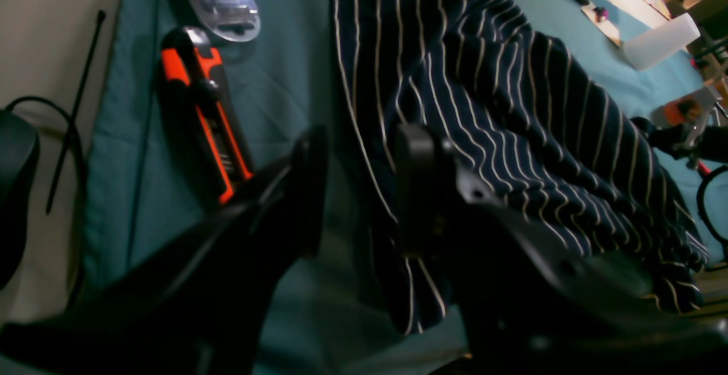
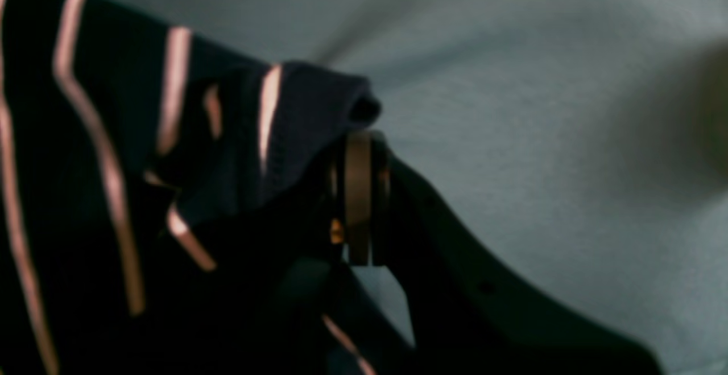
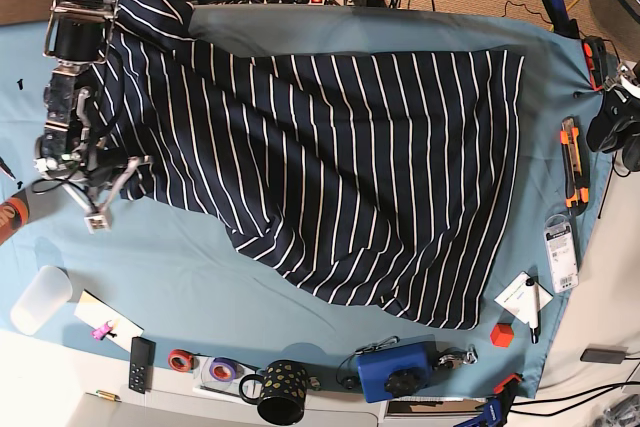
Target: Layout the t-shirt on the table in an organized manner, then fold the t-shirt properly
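Right gripper (image 2: 358, 193) clamped on t-shirt (image 3: 330, 167) edge at table (image 3: 300, 327) left side, left gripper (image 1: 361, 187) jaws apart clear of t-shirt at table right side; risk: thin pinch slipping under pull, bunching fabric.

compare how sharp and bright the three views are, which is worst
Base view: evenly lit and sharp, the t-shirt stripes crisp on the table. Left wrist view: dim, with the left claw a dark, soft-edged mass. Right wrist view: worst, dark and out of focus throughout, stripes smeared around the right claw.
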`<state>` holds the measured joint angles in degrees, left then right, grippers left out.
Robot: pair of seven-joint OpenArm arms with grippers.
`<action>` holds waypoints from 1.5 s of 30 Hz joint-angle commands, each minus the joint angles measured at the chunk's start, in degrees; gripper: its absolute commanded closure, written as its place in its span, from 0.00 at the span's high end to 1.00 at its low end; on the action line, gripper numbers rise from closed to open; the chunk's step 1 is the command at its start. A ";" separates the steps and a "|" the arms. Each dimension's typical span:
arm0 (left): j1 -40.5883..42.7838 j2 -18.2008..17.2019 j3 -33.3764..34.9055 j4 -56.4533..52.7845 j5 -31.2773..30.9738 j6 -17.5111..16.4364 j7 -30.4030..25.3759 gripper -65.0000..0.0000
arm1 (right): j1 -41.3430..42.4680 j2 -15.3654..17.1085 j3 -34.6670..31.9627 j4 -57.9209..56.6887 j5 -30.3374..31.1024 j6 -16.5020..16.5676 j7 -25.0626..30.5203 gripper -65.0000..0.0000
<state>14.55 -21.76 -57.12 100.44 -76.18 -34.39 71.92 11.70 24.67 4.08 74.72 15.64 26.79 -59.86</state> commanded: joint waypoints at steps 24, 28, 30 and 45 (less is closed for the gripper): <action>-0.26 -1.27 -0.39 0.79 -1.88 -0.17 -1.25 0.32 | -13.03 -0.22 -0.22 41.86 1.27 8.70 -5.20 0.00; -0.24 -1.27 -0.39 0.79 -1.86 -0.17 -1.25 0.32 | -13.46 -0.09 -0.22 41.83 -4.52 7.98 -8.48 0.01; -0.24 -1.27 -0.39 0.79 -1.84 -0.17 -1.20 0.32 | -14.91 0.11 -0.22 41.83 -4.61 7.91 -8.31 0.19; -0.26 -1.27 -0.39 0.79 -1.88 -0.20 -1.27 0.32 | 0.17 0.07 -0.24 18.62 -6.47 0.39 -4.76 0.29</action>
<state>14.50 -21.78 -57.12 100.44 -76.20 -34.39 71.94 10.70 23.83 3.64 91.98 9.17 27.31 -65.69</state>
